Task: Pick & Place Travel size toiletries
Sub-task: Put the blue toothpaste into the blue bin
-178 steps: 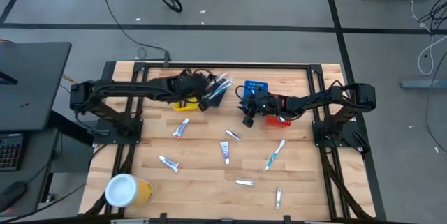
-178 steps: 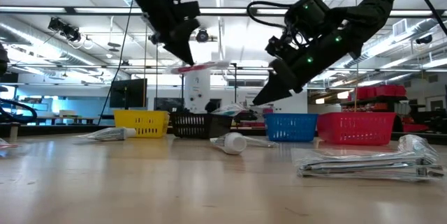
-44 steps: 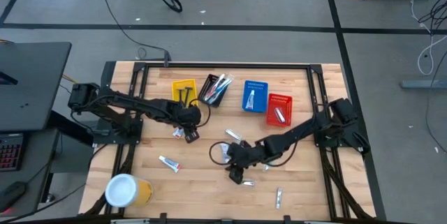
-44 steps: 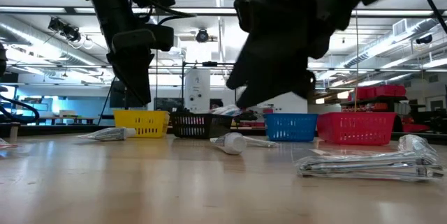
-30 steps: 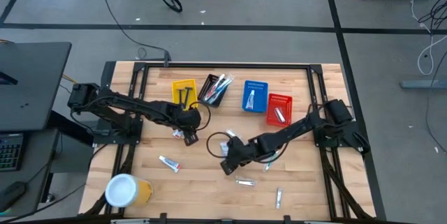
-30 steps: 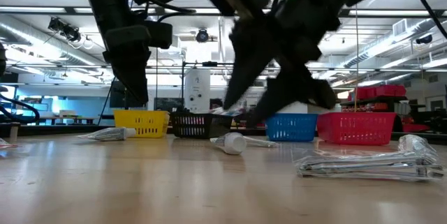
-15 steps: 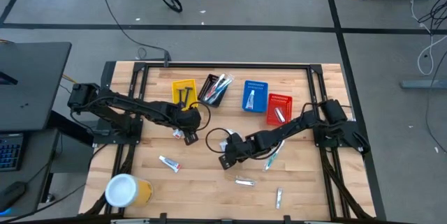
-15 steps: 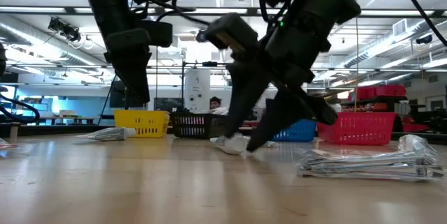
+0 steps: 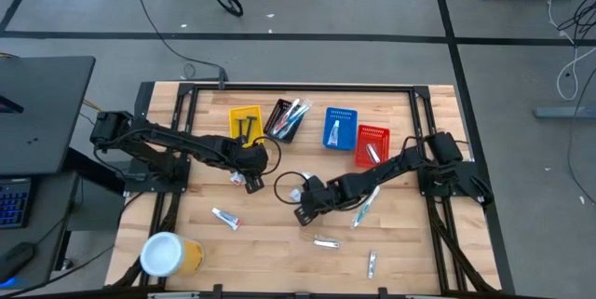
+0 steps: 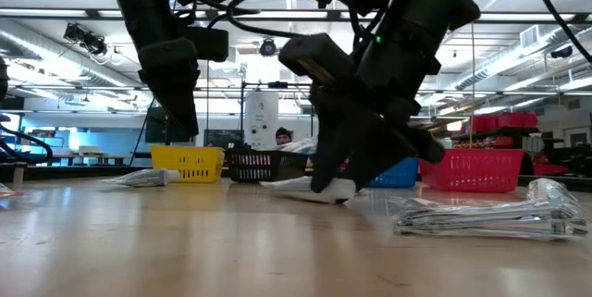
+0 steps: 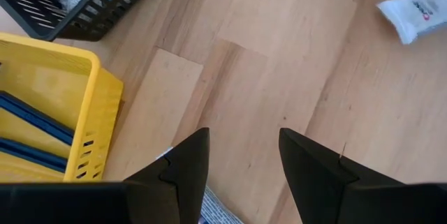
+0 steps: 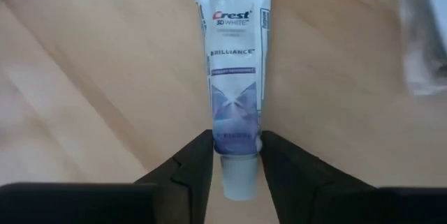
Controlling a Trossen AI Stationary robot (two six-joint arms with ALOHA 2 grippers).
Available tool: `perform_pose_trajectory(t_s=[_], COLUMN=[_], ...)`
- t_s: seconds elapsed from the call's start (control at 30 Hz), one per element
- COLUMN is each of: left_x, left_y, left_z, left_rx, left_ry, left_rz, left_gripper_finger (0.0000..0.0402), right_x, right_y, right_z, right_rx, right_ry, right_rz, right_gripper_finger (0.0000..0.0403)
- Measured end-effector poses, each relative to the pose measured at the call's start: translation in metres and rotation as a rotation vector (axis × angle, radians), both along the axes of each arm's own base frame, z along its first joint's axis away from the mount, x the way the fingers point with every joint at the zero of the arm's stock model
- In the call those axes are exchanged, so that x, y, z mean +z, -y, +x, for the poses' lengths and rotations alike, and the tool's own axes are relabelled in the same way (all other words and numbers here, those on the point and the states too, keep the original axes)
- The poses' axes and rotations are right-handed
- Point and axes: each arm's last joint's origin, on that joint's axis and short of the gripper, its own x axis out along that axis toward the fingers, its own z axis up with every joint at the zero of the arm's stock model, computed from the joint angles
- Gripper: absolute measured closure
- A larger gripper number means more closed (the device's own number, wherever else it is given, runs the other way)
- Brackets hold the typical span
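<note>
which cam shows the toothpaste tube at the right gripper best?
Right wrist view: the toothpaste tube fills the frame, label readable, its cap end between the right gripper's fingers. The high view shows the gripper over that spot, the tube partly hidden beneath it. The low view gives only a white sliver on the table under the gripper. The left wrist view doesn't clearly show it.

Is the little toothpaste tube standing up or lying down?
Lying down. The toothpaste tube rests flat on the table, its cap end between the right gripper's fingers.

A silvery packet [image 12: 426,35] is blurred and cut off at the right wrist view's edge.
</note>
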Motion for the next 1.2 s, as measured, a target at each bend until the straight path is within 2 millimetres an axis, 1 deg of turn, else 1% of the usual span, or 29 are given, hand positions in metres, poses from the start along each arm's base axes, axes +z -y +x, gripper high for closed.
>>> perform_pose_trajectory(t_s=[0.17, 0.37, 0.47, 0.6, 0.8, 0.87, 0.97, 1.07, 1.13, 1.2], left_x=[0.000, 0.000, 0.000, 0.000, 0.000, 0.000, 0.000, 0.000, 0.001, 0.001], left_y=[0.000, 0.000, 0.000, 0.000, 0.000, 0.000, 0.000, -0.001, 0.000, 0.000], left_z=[0.000, 0.000, 0.000, 0.000, 0.000, 0.001, 0.001, 0.001, 0.002, 0.003], left_rx=[0.004, 0.004, 0.004, 0.004, 0.005, 0.005, 0.005, -0.006, -0.018, -0.020], left_ry=[0.000, 0.000, 0.000, 0.000, 0.002, 0.007, 0.008, 0.008, 0.016, 0.022], left_rz=[0.009, 0.010, 0.010, 0.010, 0.013, 0.012, 0.012, 0.017, 0.022, 0.023], left_gripper_finger=[0.0219, 0.0219, 0.0219, 0.0219, 0.0219, 0.0219, 0.0219, 0.0219, 0.0219, 0.0219], right_x=[-0.001, -0.002, 0.001, 0.009, 0.036, 0.047, 0.067, 0.086, 0.098, 0.106], right_y=[0.005, 0.008, 0.010, 0.017, 0.036, 0.041, 0.052, 0.067, 0.081, 0.097], right_z=[-0.002, -0.003, -0.005, -0.012, -0.024, -0.027, -0.036, -0.049, -0.058, -0.066], right_rx=[0.081, 0.268, 0.274, 0.257, 0.204, 0.188, 0.158, 0.085, -0.004, -0.066], right_ry=[-0.027, -0.046, -0.058, -0.093, -0.131, -0.122, -0.117, -0.148, -0.165, -0.196], right_rz=[-0.049, -0.153, -0.188, -0.240, -0.287, -0.306, -0.381, -0.482, -0.548, -0.587], right_gripper_finger=[0.0288, 0.0290, 0.0291, 0.0291, 0.0291, 0.0292, 0.0296, 0.0298, 0.0298, 0.0299])
